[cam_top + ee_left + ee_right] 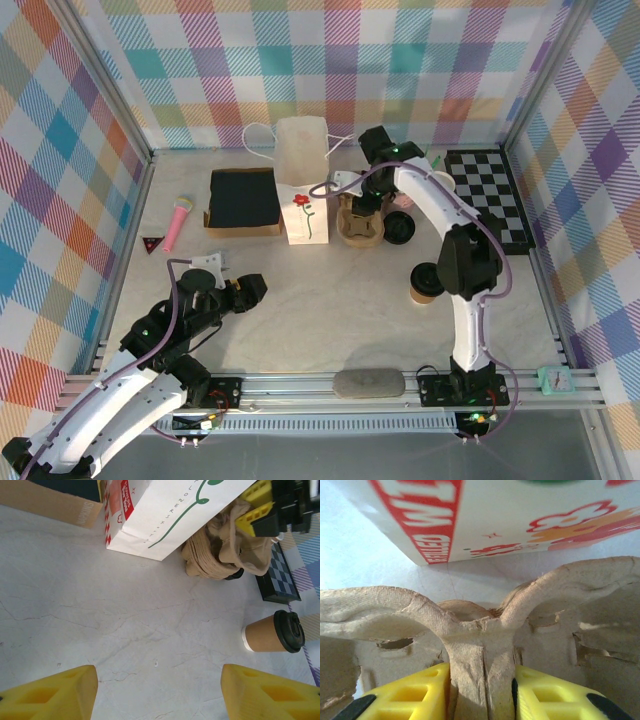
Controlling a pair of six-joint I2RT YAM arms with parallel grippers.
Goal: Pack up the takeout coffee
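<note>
Right end effector (481,695) grips pulp carrier (480,625) beside paper bag (303,180); left end effector (160,682) open; coffee cup (425,284) right of bag.

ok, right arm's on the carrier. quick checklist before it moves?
1. Grip: right gripper shut on the middle rib of the cup carrier: ok.
2. Other arm: left gripper open, holding nothing, over the table: ok.
3. Lid: black lid seated on the coffee cup: ok.
4. Load: coffee cup in the carrier: not ok. It sits on the table, apart from the carrier.
5. Bag: paper bag upright beside the carrier: ok.
6. Carrier wells free: cannot tell, they are partly hidden.
</note>
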